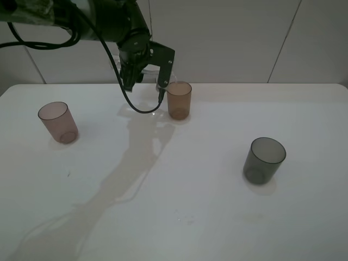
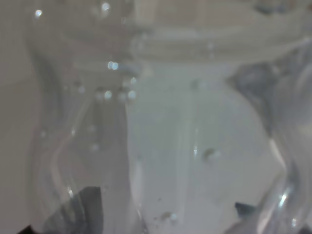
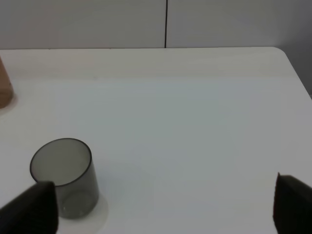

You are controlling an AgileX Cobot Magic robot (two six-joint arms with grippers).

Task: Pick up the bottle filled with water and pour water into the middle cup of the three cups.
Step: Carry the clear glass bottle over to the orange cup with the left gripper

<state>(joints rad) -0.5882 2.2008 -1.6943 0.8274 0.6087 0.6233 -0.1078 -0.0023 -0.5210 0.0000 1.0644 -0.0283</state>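
The left gripper (image 1: pixel 147 76) is closed tight on the clear bottle (image 2: pixel 161 136), which fills the left wrist view. It holds the bottle up in the air, just to the left of the amber middle cup (image 1: pixel 179 100), close to the cup's rim. So the cup lies to the right of the bottle, and the bottle probably has to tip that way. It leans steeply toward the cup. The right gripper (image 3: pixel 163 204) is wide open and holds nothing. It hangs near the grey cup (image 3: pixel 63 175), well away from the middle cup.
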